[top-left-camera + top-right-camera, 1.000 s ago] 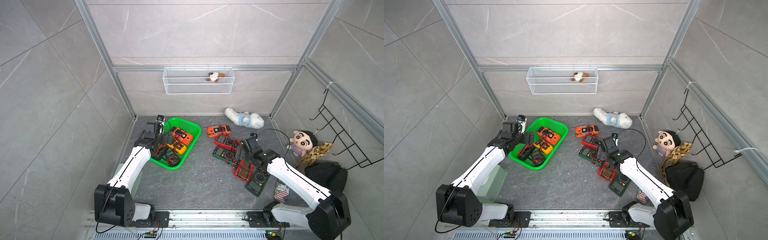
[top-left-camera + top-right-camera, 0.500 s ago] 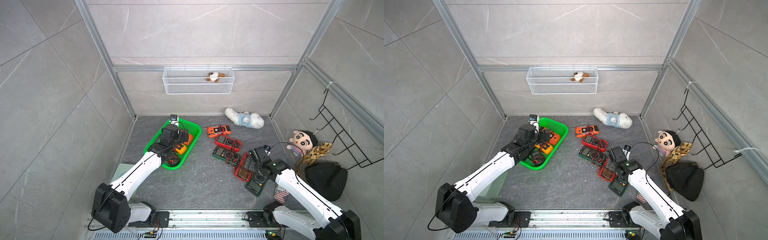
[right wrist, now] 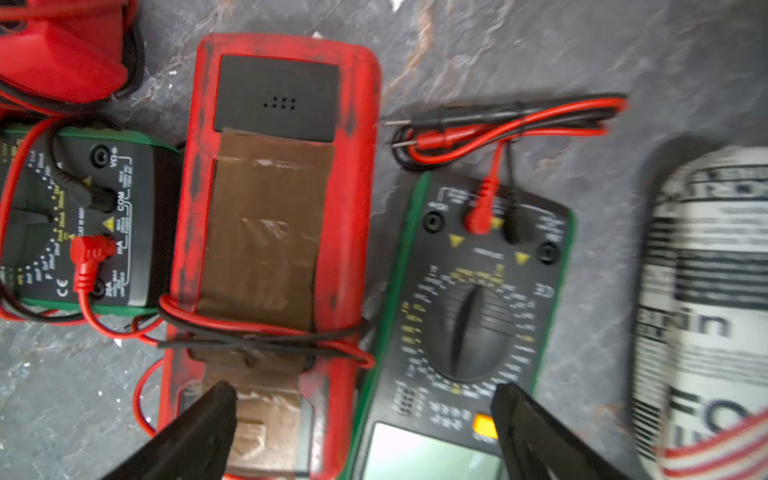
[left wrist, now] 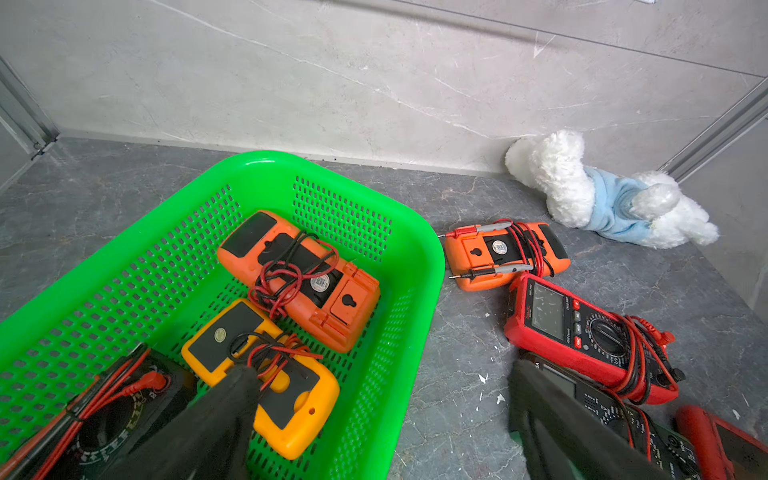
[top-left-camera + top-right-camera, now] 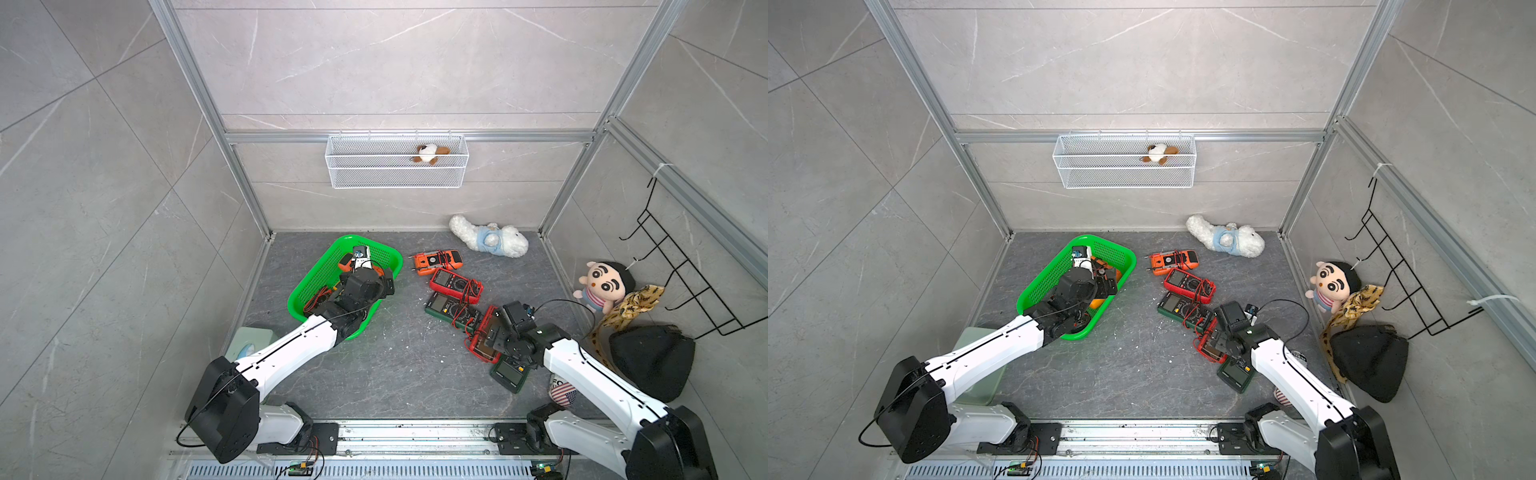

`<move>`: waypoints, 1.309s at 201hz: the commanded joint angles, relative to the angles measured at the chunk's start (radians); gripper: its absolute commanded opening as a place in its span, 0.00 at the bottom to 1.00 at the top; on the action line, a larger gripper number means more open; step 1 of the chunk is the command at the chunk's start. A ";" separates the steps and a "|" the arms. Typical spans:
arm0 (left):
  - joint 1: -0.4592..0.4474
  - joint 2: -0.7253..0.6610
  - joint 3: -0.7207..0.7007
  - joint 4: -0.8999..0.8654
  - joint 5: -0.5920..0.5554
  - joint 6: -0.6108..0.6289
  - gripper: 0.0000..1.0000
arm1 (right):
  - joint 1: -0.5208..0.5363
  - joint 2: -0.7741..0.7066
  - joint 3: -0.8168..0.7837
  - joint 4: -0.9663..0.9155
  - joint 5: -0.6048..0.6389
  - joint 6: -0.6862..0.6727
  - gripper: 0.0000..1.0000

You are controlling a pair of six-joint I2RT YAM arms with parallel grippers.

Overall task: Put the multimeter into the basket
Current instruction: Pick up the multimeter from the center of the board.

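Right wrist view: the red multimeter lies face down on the floor, brown tape across its back and its leads wound round the body. It sits directly below the right gripper, under one finger. A green multimeter lies face up against it, under the other finger. The jaws stand wide apart and hold nothing, and their gap straddles the seam between the two meters.

Left wrist view: the basket lies below the left gripper, whose jaws are also spread and empty. One finger is over the basket interior, the other outside its rim. An orange multimeter, a yellow multimeter and a black multimeter already rest inside.

Step in hand, as judged: approach for the next pickup. Procedure indicated:
1. Shift the right gripper sideways until one meter body is centred between the jaws.
2. Descend and close across its narrow width.
3. Lift clear of neighbouring leads, which may snag.
4. Carry it to the basket, well apart from this gripper across open floor.
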 commanded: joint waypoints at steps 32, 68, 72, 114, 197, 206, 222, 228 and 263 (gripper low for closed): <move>-0.021 0.029 -0.016 0.051 -0.062 -0.068 0.98 | -0.004 0.119 0.048 0.155 -0.047 -0.004 1.00; -0.029 0.049 -0.015 0.054 -0.059 -0.086 0.98 | -0.018 0.186 0.077 0.188 -0.032 -0.027 1.00; -0.029 0.052 -0.015 0.055 -0.059 -0.086 0.98 | -0.022 0.190 0.077 0.190 -0.032 -0.028 1.00; -0.032 0.074 -0.005 0.055 -0.060 -0.093 0.98 | -0.059 0.232 0.060 0.245 -0.056 -0.045 1.00; -0.033 0.095 0.001 0.052 -0.061 -0.109 0.98 | -0.099 0.359 0.071 0.293 -0.074 -0.072 1.00; -0.033 0.095 0.001 0.052 -0.063 -0.110 0.98 | -0.100 0.372 0.072 0.295 -0.074 -0.071 1.00; -0.033 0.094 0.000 0.052 -0.066 -0.110 0.98 | -0.099 0.399 0.072 0.308 -0.078 -0.067 0.99; -0.033 0.094 0.000 0.052 -0.067 -0.111 0.98 | -0.099 0.408 0.071 0.315 -0.082 -0.067 0.99; -0.033 0.090 -0.002 0.048 -0.076 -0.110 0.98 | -0.099 0.435 0.074 0.341 -0.101 -0.067 0.84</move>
